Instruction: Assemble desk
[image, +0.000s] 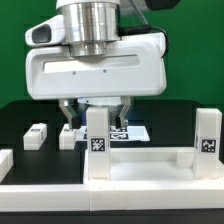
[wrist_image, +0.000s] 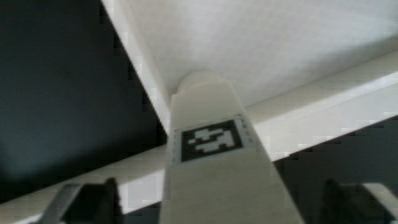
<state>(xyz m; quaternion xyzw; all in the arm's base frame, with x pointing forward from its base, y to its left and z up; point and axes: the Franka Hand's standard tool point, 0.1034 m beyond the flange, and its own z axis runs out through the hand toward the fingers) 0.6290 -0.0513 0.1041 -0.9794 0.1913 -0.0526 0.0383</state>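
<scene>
Pincer (image: 96, 122) spread wide, gripping nothing, straddling upright leg post (image: 97, 150), gaps either side in wrist view, post stands on desk slab (image: 140, 160), second post (image: 207, 135) toward exterior view's right, black table (image: 15, 120).

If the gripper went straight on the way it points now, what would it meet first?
Most likely the upright leg post: it stands between the fingers of the open gripper, so the palm would meet its top. Beyond it lies the desk slab. Depth unclear.
</scene>
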